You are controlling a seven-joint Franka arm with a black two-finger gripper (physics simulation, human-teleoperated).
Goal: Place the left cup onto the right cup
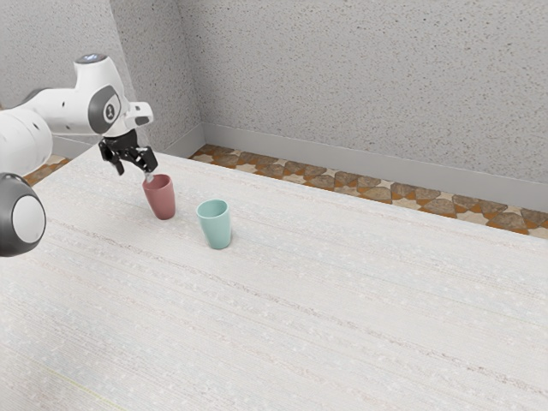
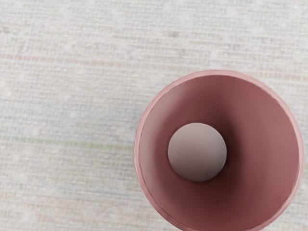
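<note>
The jaws stand spread on the end of the white arm, pinching nothing; the pink cup sits upright on the table just below and beside them, toward the exterior view's right; one fingertip hangs at the cup's near rim, but whether it touches the rim or stays a hair clear cannot be made out; the far side of the rim is partly hidden behind that finger. The green cup stands upright further from the jaws, beyond the pink cup on the same side, near it but apart from it, mouth up. In the wrist view the hand looks straight down into the pink cup; its pale round bottom shows inside the darker inner wall; the edge of the rim nearest the hand is cut off by the frame, so the full circle is not seen; bare table surrounds the rest.
</note>
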